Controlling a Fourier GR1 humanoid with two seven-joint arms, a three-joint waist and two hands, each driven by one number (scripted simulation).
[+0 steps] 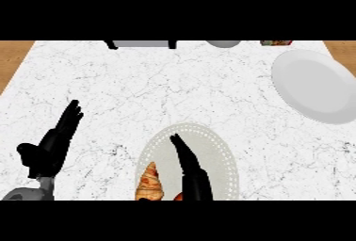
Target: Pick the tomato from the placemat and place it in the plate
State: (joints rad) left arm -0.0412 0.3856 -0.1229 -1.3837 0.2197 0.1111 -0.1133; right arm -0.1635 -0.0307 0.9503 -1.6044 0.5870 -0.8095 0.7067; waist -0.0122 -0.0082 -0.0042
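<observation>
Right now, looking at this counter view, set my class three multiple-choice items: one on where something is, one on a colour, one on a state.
1. Where does the plate lie?
A. at the counter's right edge, far side
B. on the placemat
C. under the left hand

2. What colour is the plate?
A. red
B. white
C. black

3. How is the left hand held?
A. curled round the tomato
B. pressed flat on the plate
C. open, fingers straight, holding nothing

Answers:
1 A: the plate sits at the right edge, well apart from the placemat.
2 B: it shows pale white against the marbled counter.
3 C: its fingers are straight over the bare counter at the view's left; the tomato shows only as a red sliver at the lower edge beside the right hand and a croissant.
</observation>
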